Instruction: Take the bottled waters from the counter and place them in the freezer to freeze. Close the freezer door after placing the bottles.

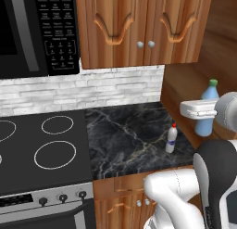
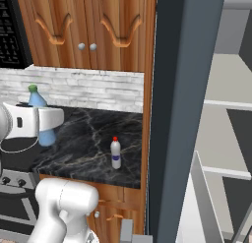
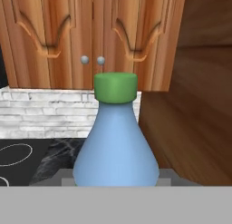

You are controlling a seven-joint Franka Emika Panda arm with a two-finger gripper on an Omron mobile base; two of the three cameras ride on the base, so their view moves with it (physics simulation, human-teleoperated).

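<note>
Clamped on the green-capped bottle [image 3: 115,146], the hand [image 1: 199,109] carries it clear above the worktop [image 1: 129,135], its jaws shut around the upper body. For the carry to go well, in my judgement, the bottle should stay upright and swing wide of the freezer's [image 2: 216,138] dark front edge before entering a shelf bay. Further off, the red-capped bottle [image 1: 171,138] stands upright near the worktop's front right corner, untouched. Beyond it, wall cabinets [image 1: 139,24] hang over the tiled backsplash.
</note>
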